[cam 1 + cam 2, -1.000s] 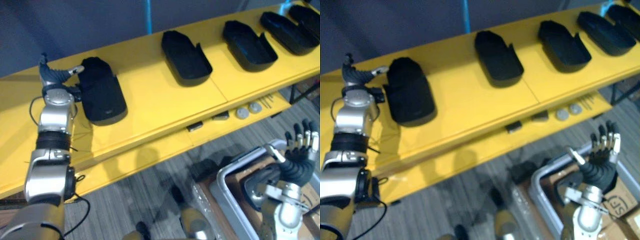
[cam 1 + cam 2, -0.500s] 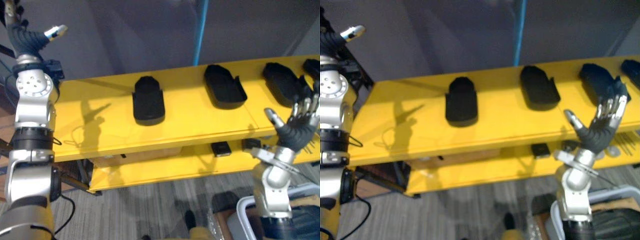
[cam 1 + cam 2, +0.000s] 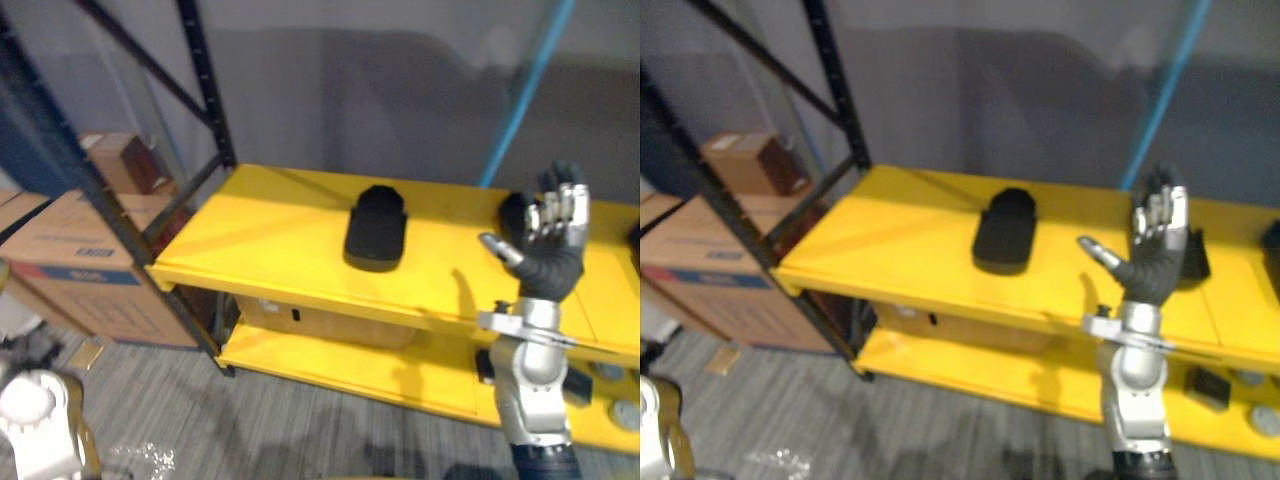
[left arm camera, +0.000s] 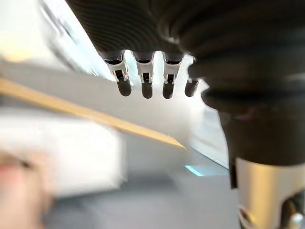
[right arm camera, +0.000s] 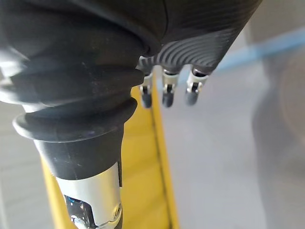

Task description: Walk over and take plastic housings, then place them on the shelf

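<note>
With a black oval plastic housing (image 3: 375, 228) lying on the yellow shelf (image 3: 260, 240) and the right hand (image 3: 548, 265) and left hand (image 4: 143, 33) both empty, fingers straight, the fetch step appears due: walk to another housing and grasp it.
</note>
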Controlling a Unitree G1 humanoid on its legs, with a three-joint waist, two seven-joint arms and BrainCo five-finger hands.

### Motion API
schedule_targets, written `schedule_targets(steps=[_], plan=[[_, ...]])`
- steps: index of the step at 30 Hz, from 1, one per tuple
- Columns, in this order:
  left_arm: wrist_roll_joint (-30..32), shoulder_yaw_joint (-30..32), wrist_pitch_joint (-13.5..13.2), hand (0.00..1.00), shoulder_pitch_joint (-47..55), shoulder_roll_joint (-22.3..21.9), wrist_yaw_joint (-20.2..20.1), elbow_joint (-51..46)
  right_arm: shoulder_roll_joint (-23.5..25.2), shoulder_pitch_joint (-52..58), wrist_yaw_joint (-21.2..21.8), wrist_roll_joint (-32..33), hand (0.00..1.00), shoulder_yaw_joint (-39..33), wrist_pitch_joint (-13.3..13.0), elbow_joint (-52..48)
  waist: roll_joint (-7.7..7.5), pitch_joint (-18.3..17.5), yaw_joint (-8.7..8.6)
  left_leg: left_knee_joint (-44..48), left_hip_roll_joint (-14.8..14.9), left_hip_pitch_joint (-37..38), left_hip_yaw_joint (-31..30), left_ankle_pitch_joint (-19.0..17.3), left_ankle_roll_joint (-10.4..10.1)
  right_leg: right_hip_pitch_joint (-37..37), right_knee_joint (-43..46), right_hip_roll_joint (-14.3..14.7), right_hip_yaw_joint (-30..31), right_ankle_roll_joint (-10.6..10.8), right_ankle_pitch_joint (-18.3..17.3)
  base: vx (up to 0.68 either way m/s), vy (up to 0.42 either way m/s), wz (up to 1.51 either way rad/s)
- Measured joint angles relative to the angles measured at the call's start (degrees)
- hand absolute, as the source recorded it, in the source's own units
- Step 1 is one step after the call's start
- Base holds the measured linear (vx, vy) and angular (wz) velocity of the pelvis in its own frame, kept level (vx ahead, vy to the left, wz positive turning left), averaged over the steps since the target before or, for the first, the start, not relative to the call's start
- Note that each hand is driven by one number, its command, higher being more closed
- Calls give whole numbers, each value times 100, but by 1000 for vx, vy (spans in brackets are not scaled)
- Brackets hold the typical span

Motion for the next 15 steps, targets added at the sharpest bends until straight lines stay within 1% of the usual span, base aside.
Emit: schedule_targets(steps=[1,2,3,4,5,7,8,10,11,13,15], plan=[[-139,-117,107,0,250,-253,-154,287,59,23,-6,-90,0,204,15,-90,17,8,-2,-2,0,3,-11,-1,1,38,0,-19,-62,13,-16,19,-5,18],[-145,-300,113,0,469,-461,-324,668,107,26,-32,-199,0,350,51,-90,35,10,1,-3,5,3,-17,-1,2,48,1,-42,-80,20,-25,21,1,14],[-129,-411,114,0,557,-549,-416,876,122,28,-39,-251,100,406,78,-89,44,16,2,-7,5,0,-17,-1,2,45,1,-63,-81,24,-28,26,2,4],[-109,-627,124,0,669,-679,-629,1356,130,46,-64,-316,100,525,110,-85,57,24,3,-16,4,-8,-16,-1,2,35,2,-65,-84,31,-33,0,0,0],[-117,-725,124,0,703,-725,-748,1603,135,61,-109,-380,100,584,112,-74,62,28,3,-21,5,-10,-17,-1,2,33,2,-65,-87,32,-39,43,-13,1],[-116,-1115,93,0,703,-833,-1252,2666,158,186,-322,-713,100,805,115,-30,81,41,-4,-32,17,-9,-17,-13,18,29,3,-59,-99,43,-73,62,-20,1],[-108,-1237,58,0,699,-843,-1364,2897,159,212,-362,-714,100,860,123,-13,81,43,-11,-37,20,-10,-15,-13,19,25,3,-57,-102,47,-81,77,-21,0],[-100,-1722,-26,0,663,-852,-1811,3569,186,322,-440,-775,100,1008,144,28,79,46,-27,-79,25,0,-3,7,9,-1,45,-56,-104,73,-79,100,-16,-2],[-101,-1848,-86,0,617,-853,-1990,3807,187,378,-499,-918,100,1028,144,31,68,52,-28,-82,24,-4,6,8,9,-11,54,-62,-105,72,-74,97,-3,-3],[-97,-1994,-157,0,459,-848,-2194,4244,191,429,-536,-962,100,1097,144,79,49,77,-46,-81,19,0,25,4,5,-41,55,-68,-94,77,-66,93,12,-4],[-94,-1999,-195,0,271,-838,-2290,4526,196,453,-491,-903,100,1200,147,166,39,159,-83,-80,19,11,57,-7,0,-44,56,-68,-73,80,-62,75,13,-6]])
